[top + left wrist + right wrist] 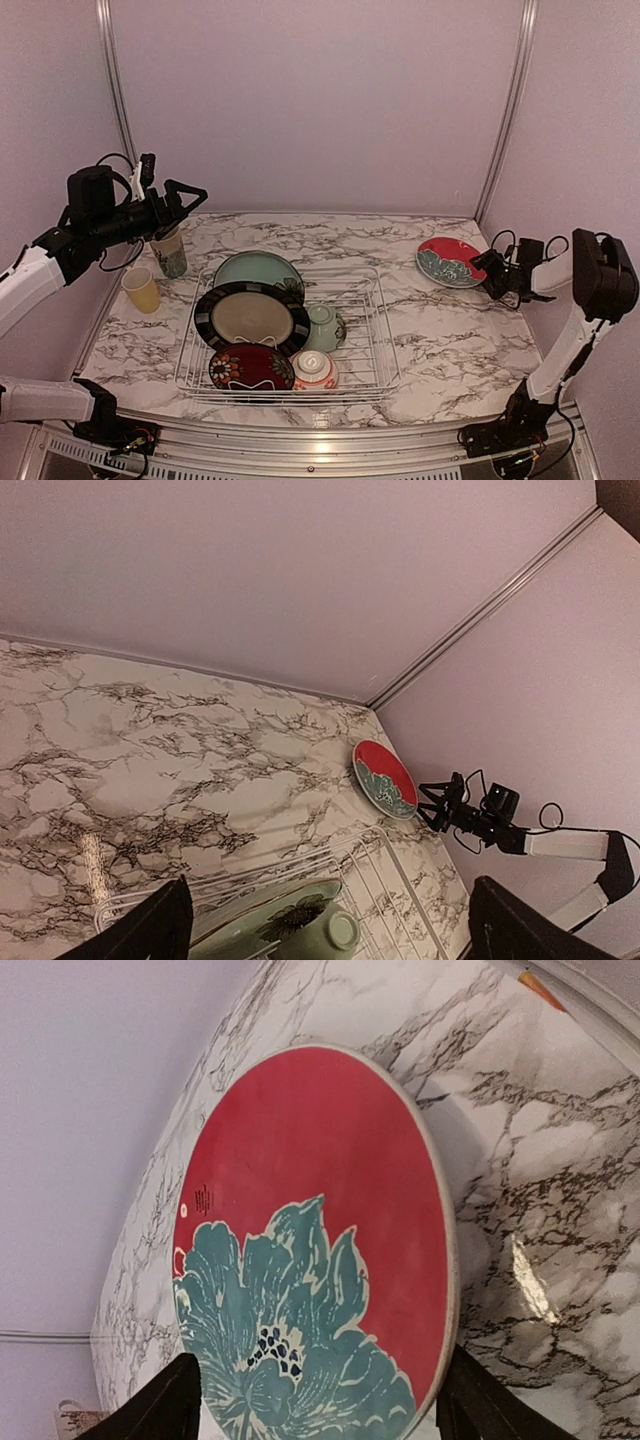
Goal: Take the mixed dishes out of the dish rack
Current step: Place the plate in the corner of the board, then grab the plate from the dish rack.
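The dish rack (385,345) holds a pale teal plate (258,268), a black-rimmed cream plate (250,317), a dark red floral plate (250,367), a pale green bowl (323,327) and a red-striped white bowl (314,370). The patterned tall cup (170,252) and the yellow cup (142,290) stand on the table left of the rack. The red teal-floral plate (450,261) lies on the table at right. My left gripper (185,195) is open and empty, raised above the tall cup. My right gripper (490,270) is open at the plate's right edge; its fingers flank the plate (310,1230).
The marble table (440,340) is walled at the back and both sides. In the left wrist view the rack's far corner (400,880), the green bowl (325,935), the red plate (385,778) and the right arm (500,820) show below.
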Robot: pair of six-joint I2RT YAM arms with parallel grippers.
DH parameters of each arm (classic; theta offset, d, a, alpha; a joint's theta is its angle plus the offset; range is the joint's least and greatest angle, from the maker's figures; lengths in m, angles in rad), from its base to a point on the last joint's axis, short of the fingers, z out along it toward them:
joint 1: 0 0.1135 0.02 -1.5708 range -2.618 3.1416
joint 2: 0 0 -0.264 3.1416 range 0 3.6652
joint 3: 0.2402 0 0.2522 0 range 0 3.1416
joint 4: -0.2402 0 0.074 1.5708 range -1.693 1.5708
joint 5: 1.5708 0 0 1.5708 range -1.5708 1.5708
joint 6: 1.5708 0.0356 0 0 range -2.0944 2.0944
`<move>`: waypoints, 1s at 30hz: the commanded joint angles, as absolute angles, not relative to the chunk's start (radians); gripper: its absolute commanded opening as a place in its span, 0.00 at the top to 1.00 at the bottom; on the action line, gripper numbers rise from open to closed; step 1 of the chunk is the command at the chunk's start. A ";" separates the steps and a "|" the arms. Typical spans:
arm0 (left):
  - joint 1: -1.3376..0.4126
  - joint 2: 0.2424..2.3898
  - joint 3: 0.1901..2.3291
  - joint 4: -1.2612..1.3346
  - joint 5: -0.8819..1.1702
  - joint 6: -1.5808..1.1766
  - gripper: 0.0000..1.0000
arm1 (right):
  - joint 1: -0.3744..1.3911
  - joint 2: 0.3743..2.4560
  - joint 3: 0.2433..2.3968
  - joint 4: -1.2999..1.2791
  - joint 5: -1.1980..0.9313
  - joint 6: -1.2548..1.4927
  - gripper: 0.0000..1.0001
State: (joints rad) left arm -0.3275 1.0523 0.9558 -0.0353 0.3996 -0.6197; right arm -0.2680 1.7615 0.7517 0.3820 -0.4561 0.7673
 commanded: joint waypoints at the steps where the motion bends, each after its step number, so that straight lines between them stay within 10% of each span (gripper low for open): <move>1: -0.330 1.037 0.936 -0.052 0.393 -0.603 0.01 | -0.275 1.640 0.774 0.221 -0.311 0.639 0.21; 18: -0.333 1.047 0.919 -0.024 0.396 -0.610 0.01 | -0.224 1.354 0.713 0.073 -0.231 0.424 0.20; 30: -0.340 1.052 0.919 -0.022 0.391 -0.618 0.01 | 0.178 1.327 0.892 -0.031 -0.284 0.160 0.21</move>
